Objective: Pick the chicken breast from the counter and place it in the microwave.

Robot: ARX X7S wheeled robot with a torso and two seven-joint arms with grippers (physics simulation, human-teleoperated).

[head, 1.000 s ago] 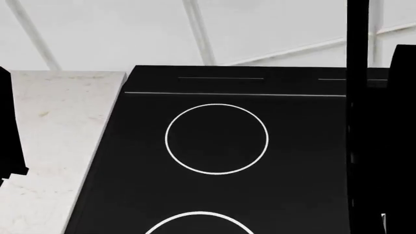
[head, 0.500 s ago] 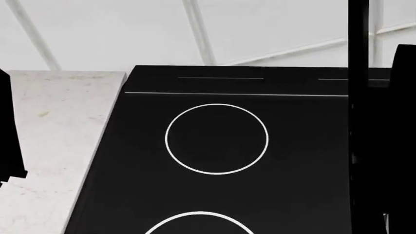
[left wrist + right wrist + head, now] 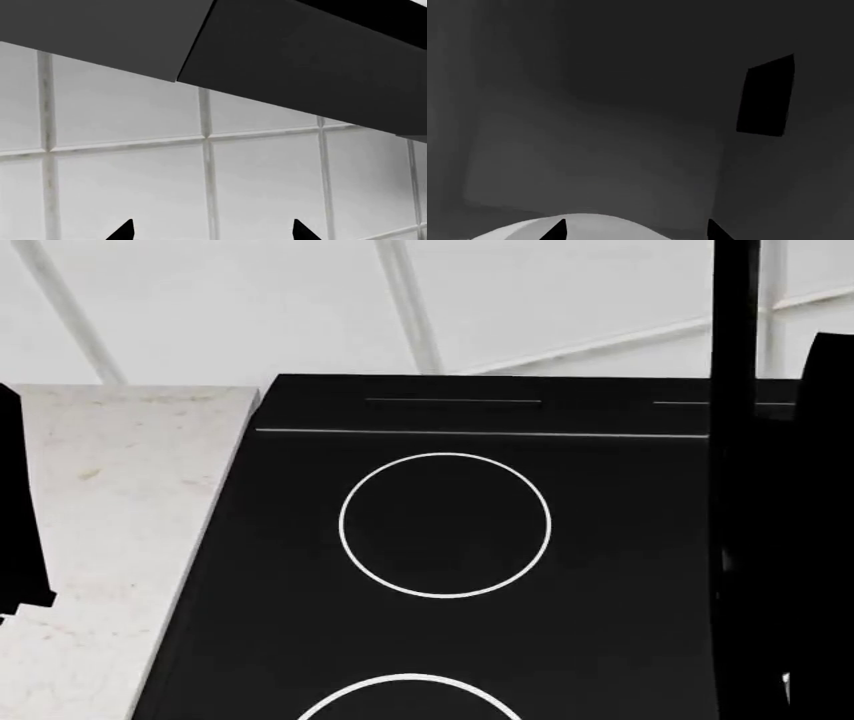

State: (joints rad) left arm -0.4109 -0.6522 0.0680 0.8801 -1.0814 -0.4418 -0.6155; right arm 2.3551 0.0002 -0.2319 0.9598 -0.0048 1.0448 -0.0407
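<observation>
On the black stovetop [image 3: 441,640], two white rings [image 3: 445,525], beside the counter [image 3: 120,490]

Desk [image 3: 107,510]: off-white speckled stone, left side of the head view, running back to a white tiled wall [image 3: 240,310].
Set in it: glossy black stovetop [image 3: 454,570] with two white rings, centre and right.

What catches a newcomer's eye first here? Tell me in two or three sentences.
The glossy black stovetop fills most of the head view, with a bright white burner ring at its middle and a second ring cut off at the near edge. To its left lies the off-white speckled counter, and a white tiled wall rises behind. The right wrist view looks into a dim grey cavity; no chicken breast shows in any view.
</observation>
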